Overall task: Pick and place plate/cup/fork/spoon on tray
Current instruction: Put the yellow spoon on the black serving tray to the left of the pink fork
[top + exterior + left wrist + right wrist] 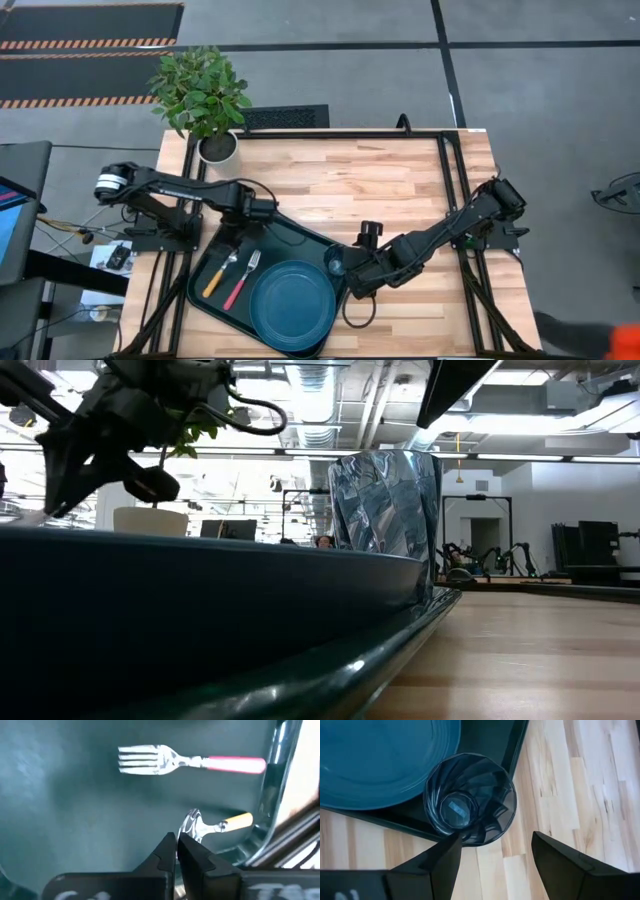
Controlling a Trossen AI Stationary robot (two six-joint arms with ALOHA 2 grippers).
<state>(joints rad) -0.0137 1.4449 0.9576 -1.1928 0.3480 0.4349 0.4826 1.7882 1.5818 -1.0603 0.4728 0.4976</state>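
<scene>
Pale wooden table (400,190) under bright ceiling lights, a potted plant (203,95) on its far-left corner. On the near-left part lies the tray (290,235), dark green with a raised lip and rounded corners. The plate (292,307), deep blue and broad with a raised rim, fills the tray's near right end. To its left are the fork (243,278), silver tines and pink-red handle, and the spoon (221,273), silver bowl and orange handle, side by side and slightly apart. The cup (469,799) is small, dark grey-blue, with faceted walls; it stands upright at the tray's right edge, just beside the plate, its base over the lip. The right gripper (495,860) sits just right of the cup, fingers spread wide, one finger tip close by the cup's wall. The left gripper (177,847) hangs over the tray's far left, fingers pressed together on the spoon's bowl.
</scene>
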